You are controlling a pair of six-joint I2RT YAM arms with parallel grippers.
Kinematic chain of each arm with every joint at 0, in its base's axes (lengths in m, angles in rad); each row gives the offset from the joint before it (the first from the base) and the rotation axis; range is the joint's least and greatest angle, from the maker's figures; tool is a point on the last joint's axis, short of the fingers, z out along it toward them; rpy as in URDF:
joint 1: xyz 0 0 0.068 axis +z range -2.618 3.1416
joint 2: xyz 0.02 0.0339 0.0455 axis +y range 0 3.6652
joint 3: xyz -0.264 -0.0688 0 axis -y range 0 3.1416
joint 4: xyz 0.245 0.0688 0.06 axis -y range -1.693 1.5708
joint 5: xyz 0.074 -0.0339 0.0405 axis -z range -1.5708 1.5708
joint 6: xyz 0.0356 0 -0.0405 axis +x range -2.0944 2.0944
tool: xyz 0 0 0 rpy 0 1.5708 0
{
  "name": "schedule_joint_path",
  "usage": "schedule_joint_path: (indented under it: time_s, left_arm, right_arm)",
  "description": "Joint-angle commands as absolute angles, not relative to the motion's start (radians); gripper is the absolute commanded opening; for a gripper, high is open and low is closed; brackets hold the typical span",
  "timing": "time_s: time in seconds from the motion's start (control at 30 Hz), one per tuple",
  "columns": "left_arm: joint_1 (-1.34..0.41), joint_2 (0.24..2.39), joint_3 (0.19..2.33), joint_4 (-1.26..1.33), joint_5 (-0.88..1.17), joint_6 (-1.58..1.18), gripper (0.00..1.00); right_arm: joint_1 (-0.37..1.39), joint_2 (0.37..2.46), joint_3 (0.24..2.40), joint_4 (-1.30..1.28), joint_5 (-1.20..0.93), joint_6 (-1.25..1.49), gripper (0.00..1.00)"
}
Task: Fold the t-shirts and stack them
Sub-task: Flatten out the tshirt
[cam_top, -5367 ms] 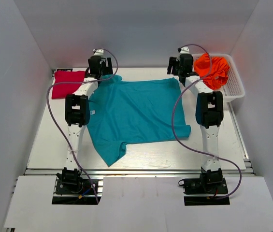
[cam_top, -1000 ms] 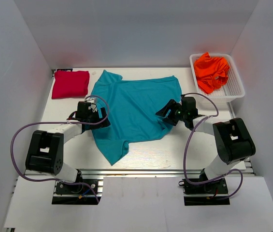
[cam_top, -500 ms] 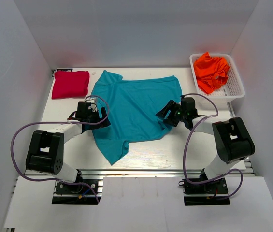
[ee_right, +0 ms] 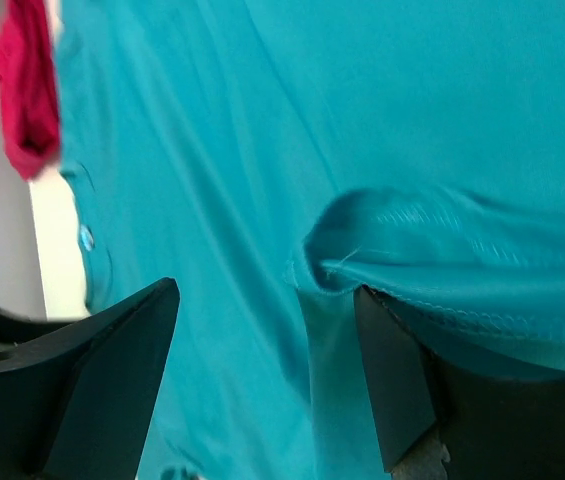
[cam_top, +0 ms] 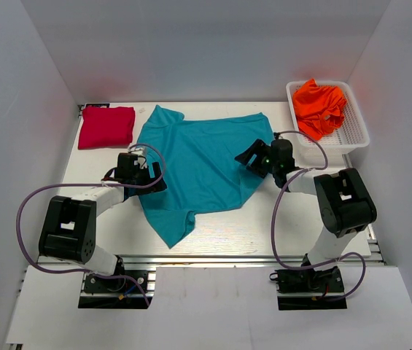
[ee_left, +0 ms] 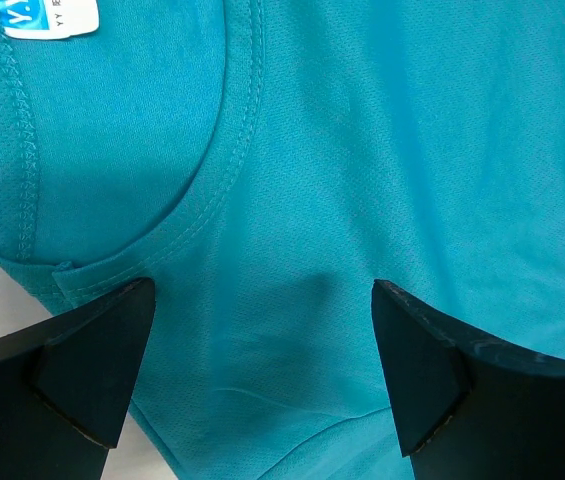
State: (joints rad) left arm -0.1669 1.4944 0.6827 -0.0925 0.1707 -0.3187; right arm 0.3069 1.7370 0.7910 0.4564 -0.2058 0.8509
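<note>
The teal t-shirt (cam_top: 198, 164) lies spread on the white table (cam_top: 278, 226), with its right edge turned inward. My left gripper (cam_top: 154, 178) is open and sits low over the shirt's left edge; in the left wrist view it (ee_left: 262, 350) straddles teal cloth (ee_left: 362, 150) just below the collar (ee_left: 212, 180). My right gripper (cam_top: 249, 156) is open at the shirt's right side. In the right wrist view it (ee_right: 262, 300) has a fold of hem (ee_right: 412, 240) draped over its right finger (ee_right: 402, 380). The red t-shirt (cam_top: 106, 126) lies folded at the far left. The orange t-shirt (cam_top: 321, 106) is bunched up.
A white mesh basket (cam_top: 359, 120) at the far right holds the orange shirt. White walls close in the table on three sides. The red shirt also shows in the right wrist view (ee_right: 27, 90). Purple cables loop off both arms.
Both arms came from the far edge down to the shirt's sides. In the last second my right gripper moved farther back, taking the shirt's right edge inward. The left arm held still.
</note>
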Motion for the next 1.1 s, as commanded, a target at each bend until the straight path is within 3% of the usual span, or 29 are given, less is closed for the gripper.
schedule_joint_path:
  time_s: [0.0,0.13,0.4,0.8,1.07]
  left_arm:
    - [-0.164,1.519,0.652,-0.167,0.138,-0.314,1.0]
    - [-0.164,1.528,0.652,-0.176,0.129,-0.324,1.0]
    - [-0.164,1.528,0.652,-0.187,0.12,-0.324,1.0]
    - [-0.164,1.546,0.652,-0.187,0.129,-0.324,1.0]
    - [-0.164,1.586,0.672,-0.187,0.138,-0.324,1.0]
  right_arm:
    - [0.301,1.75,0.865,0.548,-0.126,0.799,0.78]
    - [0.302,1.804,0.945,0.531,-0.13,0.743,0.78]
    - [0.316,1.838,1.132,0.229,-0.038,0.514,0.78]
    - [0.255,1.621,0.945,-0.038,0.274,0.658,0.7]
    - [0.166,1.736,1.046,-0.034,0.158,0.675,0.68]
